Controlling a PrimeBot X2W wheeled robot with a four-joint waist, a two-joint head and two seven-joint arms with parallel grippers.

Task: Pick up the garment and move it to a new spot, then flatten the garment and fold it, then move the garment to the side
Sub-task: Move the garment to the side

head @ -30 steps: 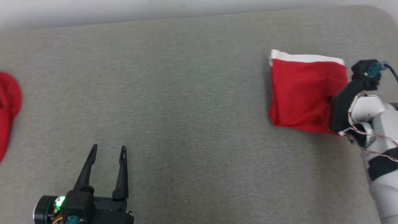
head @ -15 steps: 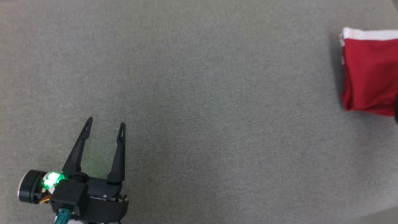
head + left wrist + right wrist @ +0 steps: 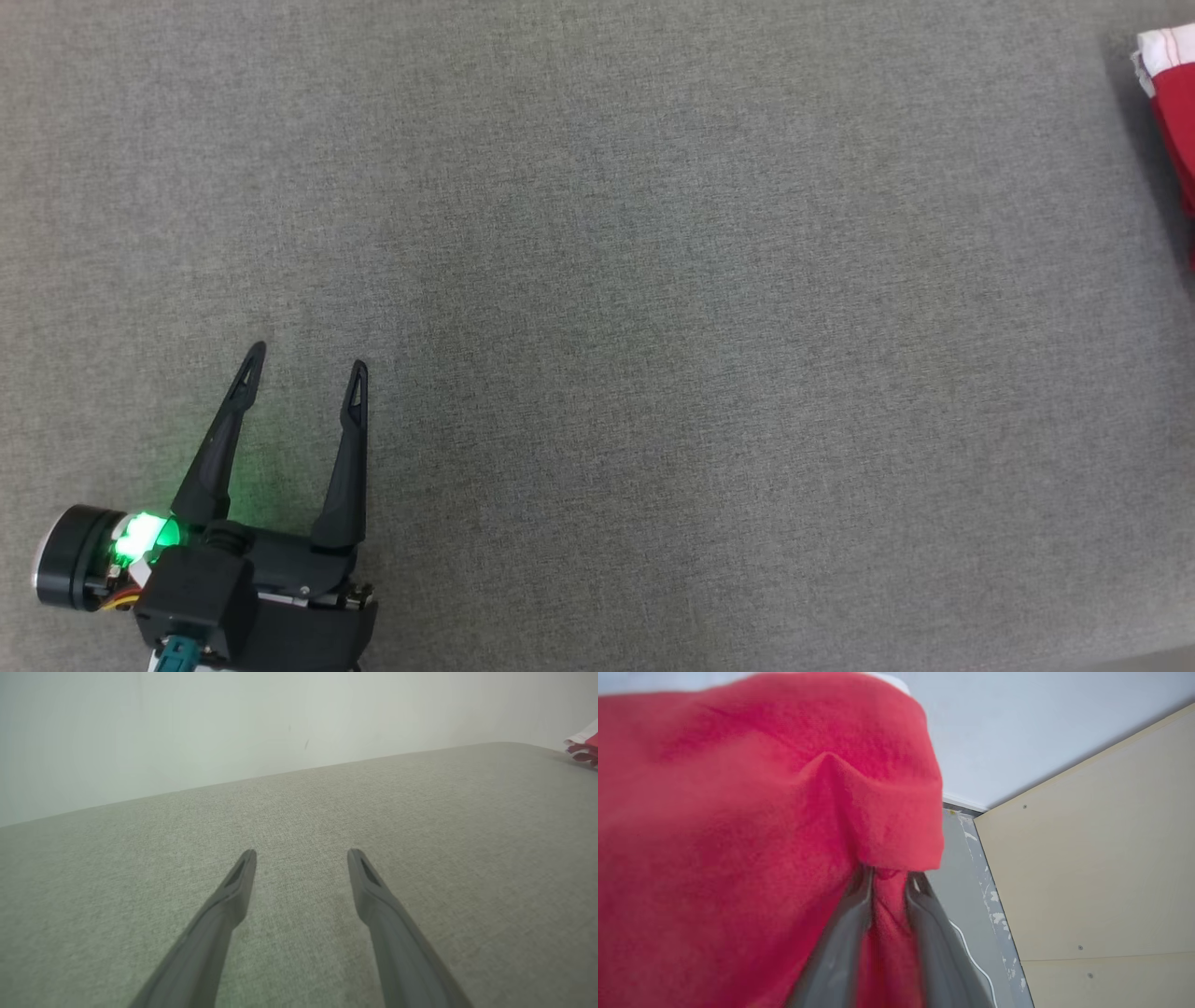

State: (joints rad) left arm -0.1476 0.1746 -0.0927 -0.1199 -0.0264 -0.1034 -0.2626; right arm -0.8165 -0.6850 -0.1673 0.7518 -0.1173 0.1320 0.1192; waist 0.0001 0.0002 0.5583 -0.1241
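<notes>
right gripper point(image 3: 889, 877) stood narrow on a fold of the garment point(image 3: 738, 812) — a loose pinch could let the folds slump open; left gripper point(image 3: 306, 357) gaped wide, empty.

Soft even light, faint shadows, garment point(image 3: 738, 835) blurred close up
</notes>
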